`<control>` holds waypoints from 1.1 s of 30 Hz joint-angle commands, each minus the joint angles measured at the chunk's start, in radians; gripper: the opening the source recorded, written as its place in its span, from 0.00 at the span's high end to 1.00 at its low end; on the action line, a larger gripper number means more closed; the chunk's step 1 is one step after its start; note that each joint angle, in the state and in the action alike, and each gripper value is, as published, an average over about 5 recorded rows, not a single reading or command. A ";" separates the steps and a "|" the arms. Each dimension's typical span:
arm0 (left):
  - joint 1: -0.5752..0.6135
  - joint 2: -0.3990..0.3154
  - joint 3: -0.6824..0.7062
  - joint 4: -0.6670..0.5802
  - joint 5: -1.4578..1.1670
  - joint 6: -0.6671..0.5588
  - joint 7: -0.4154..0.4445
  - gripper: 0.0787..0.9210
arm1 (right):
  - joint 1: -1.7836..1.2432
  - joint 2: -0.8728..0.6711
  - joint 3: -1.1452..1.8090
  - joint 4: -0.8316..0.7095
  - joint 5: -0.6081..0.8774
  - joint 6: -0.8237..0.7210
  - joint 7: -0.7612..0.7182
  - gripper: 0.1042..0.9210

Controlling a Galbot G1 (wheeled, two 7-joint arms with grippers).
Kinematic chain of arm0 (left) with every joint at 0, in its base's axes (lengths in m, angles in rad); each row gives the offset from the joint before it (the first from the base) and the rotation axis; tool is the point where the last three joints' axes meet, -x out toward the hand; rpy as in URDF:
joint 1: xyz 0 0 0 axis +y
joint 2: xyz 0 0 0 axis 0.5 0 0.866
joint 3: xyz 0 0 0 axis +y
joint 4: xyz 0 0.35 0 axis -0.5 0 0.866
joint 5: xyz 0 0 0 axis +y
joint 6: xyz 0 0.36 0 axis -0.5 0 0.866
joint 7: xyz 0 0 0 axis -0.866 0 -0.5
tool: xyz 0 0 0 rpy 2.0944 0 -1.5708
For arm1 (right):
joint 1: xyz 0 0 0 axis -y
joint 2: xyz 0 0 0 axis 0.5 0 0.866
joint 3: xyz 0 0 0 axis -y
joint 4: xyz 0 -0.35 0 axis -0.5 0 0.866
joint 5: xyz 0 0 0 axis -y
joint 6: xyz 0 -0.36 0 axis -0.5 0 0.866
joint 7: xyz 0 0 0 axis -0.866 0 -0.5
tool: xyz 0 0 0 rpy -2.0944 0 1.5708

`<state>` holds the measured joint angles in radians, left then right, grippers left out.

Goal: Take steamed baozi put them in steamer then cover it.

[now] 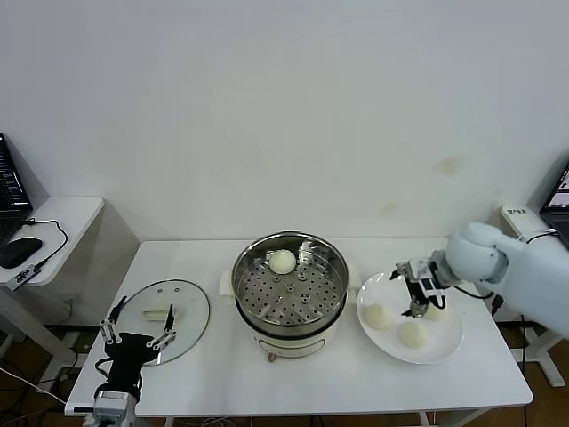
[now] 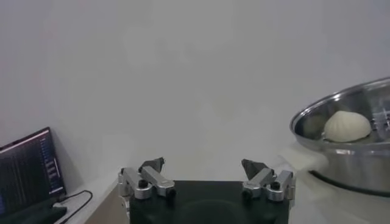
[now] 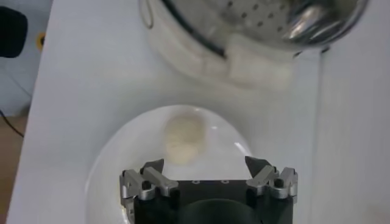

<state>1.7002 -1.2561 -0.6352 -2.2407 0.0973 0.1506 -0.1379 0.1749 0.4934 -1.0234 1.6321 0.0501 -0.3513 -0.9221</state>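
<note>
Head view: right gripper (image 1: 416,289) hangs spread above the plate (image 1: 449,345); left gripper (image 1: 138,322) spread, parked beside the cover (image 1: 164,316).

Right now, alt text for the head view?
Open right gripper hovers over a white plate of three baozi; a fourth bun sits in the uncovered steamer. Open left gripper is near the glass lid on the table.

white table (image 1: 222,374); white plate (image 1: 449,342) at right; side desk (image 1: 62,213); mouse (image 1: 18,252); laptop (image 2: 27,170)
</note>
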 commanded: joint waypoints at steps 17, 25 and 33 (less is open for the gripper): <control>0.000 -0.004 -0.004 0.025 0.007 0.001 0.011 0.12 | -0.258 0.218 0.145 -0.271 -0.086 0.031 0.038 0.13; 0.000 -0.006 -0.004 0.025 0.010 0.000 0.010 0.12 | -0.266 0.225 0.159 -0.287 -0.092 0.031 0.032 0.18; 0.003 -0.014 0.000 0.019 0.014 -0.001 0.006 0.12 | -0.243 0.223 0.164 -0.297 -0.084 0.038 0.003 0.37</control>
<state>1.7030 -1.2704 -0.6349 -2.2212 0.1109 0.1493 -0.1318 -0.0665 0.7011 -0.8688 1.3588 -0.0319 -0.3175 -0.9075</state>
